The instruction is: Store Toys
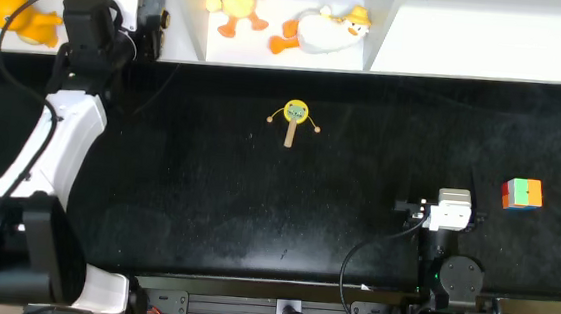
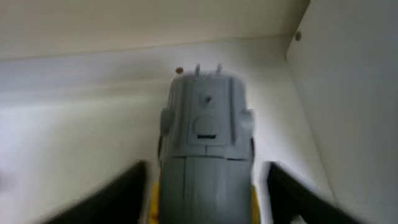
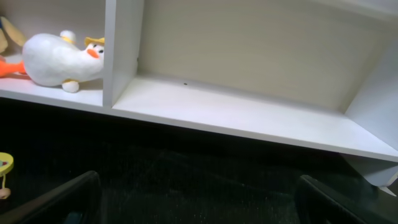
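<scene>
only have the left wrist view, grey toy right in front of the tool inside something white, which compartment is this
Observer: The left tool is in the left compartment of the shelf, close to that compartment's right wall.
Operator: ok and whats left out on the table
Observer: Two toys lie on the black mat: a yellow rattle drum near the middle, and a colour cube out to the right, beside the right arm.
</scene>
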